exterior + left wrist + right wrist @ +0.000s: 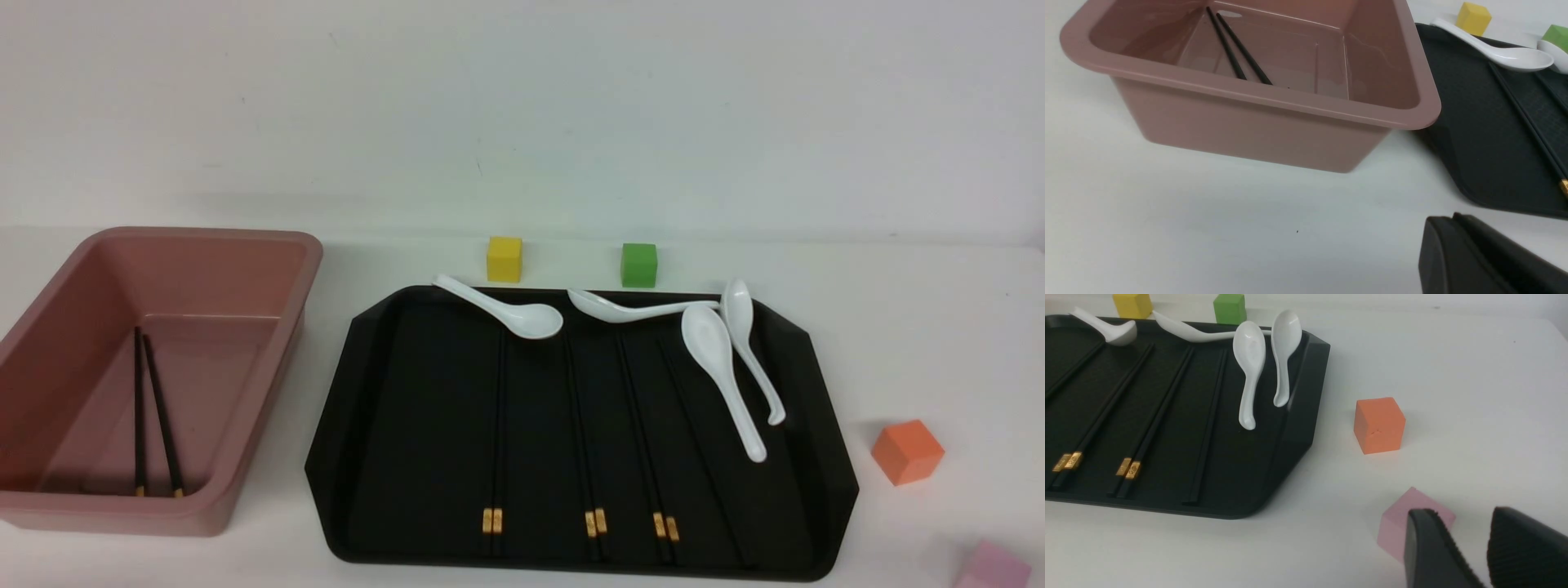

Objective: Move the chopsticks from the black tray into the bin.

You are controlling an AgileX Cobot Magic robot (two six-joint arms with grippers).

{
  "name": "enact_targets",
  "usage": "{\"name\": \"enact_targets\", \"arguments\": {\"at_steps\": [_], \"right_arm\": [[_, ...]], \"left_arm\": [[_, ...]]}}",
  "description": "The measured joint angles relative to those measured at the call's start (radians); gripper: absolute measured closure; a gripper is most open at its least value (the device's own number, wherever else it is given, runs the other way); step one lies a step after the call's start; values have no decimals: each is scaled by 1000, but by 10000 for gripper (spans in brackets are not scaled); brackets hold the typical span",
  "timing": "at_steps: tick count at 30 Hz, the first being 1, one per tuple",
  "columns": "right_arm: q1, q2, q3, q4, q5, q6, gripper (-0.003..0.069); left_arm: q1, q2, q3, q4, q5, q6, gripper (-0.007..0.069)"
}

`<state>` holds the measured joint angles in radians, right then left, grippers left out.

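One pair of chopsticks (pixel 152 412) lay in the bin (pixel 245 457) at left; three banded pairs, perhaps a fourth, remained on the black tray (pixel 408 425). Left gripper (pixel 1457 228) looked closed and empty; right gripper (pixel 1470 539) stood slightly open, empty.

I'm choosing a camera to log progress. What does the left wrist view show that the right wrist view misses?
Only the left wrist view shows the bin with one pair of chopsticks inside. Only the right wrist view shows the orange cube, the pink cube and two banded pairs on the tray. Both show the black tray, white spoons, and the yellow cube and green cube.
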<state>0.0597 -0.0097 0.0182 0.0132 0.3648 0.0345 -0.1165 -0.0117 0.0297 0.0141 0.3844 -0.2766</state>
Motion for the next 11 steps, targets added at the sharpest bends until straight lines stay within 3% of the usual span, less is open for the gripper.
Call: {"name": "enact_targets", "arguments": {"at_steps": [11], "right_arm": [[0, 0, 0, 0, 0, 0, 419]], "left_arm": [[0, 0, 0, 0, 0, 0, 586]]}}
